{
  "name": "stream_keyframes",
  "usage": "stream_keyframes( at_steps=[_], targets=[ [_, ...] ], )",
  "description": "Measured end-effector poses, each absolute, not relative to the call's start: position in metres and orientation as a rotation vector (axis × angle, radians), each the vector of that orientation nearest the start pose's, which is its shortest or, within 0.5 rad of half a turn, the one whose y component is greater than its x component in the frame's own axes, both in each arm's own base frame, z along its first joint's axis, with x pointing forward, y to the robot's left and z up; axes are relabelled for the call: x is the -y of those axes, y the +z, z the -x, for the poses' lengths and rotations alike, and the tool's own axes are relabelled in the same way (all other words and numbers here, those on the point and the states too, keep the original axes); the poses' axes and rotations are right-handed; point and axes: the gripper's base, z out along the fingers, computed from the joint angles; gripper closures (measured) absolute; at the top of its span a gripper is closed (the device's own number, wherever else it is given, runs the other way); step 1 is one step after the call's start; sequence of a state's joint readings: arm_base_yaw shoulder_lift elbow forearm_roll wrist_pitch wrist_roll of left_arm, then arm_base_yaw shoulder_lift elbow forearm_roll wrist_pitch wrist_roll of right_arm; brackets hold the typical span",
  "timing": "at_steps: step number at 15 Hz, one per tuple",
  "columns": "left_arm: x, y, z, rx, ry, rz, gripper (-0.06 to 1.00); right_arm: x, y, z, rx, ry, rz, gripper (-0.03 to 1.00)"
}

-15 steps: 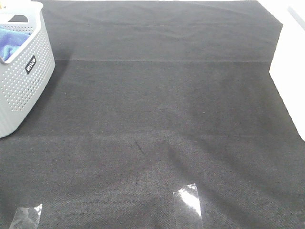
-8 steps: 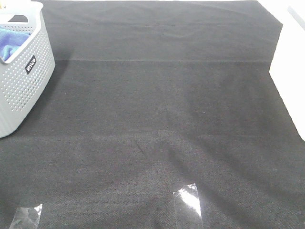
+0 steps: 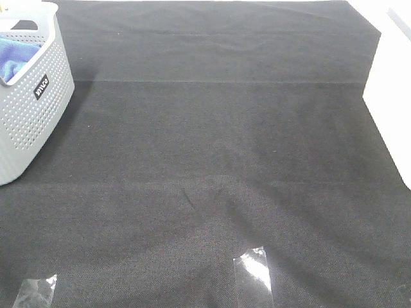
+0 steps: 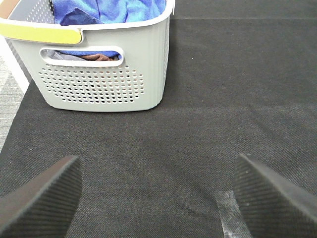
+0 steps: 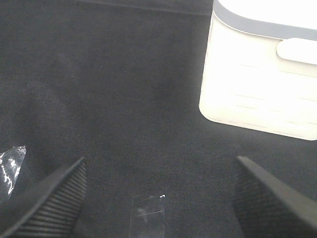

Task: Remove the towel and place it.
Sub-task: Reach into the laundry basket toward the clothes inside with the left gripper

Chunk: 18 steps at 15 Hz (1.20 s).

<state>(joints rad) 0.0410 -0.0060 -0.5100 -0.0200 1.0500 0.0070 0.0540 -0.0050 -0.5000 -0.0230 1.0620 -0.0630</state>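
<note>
Both parted wide, left gripper (image 4: 157, 166), right gripper (image 5: 159, 166)

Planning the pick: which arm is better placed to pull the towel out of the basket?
Left. The towel lies in the grey basket, straight ahead of the open left gripper. The right gripper, also open, faces only the white container on the opposite side.

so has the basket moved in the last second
No. The basket sits in the same spot against the cloth crease and the tape in the high view.
</note>
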Motion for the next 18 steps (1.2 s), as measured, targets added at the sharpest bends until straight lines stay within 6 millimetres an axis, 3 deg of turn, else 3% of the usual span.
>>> stream_keyframes(
  at_steps=[7,11,15,18],
  targets=[
    [0.002,0.281,0.007,-2.017,0.011,0.034,0.15,0.002,0.277,0.006,-2.037,-0.033,0.118,0.22],
    [0.001,0.281,0.007,-2.017,0.022,0.018,-0.03,0.002,0.277,0.006,-2.037,-0.033,0.118,0.22],
    [0.0,0.281,0.006,-2.019,0.04,0.019,-0.04,0.002,0.277,0.006,-2.037,-0.033,0.118,0.22],
    [-0.001,0.309,0.0,-2.062,0.108,-0.067,-0.05,0.002,0.277,0.006,-2.037,-0.033,0.118,0.22]
  ],
)
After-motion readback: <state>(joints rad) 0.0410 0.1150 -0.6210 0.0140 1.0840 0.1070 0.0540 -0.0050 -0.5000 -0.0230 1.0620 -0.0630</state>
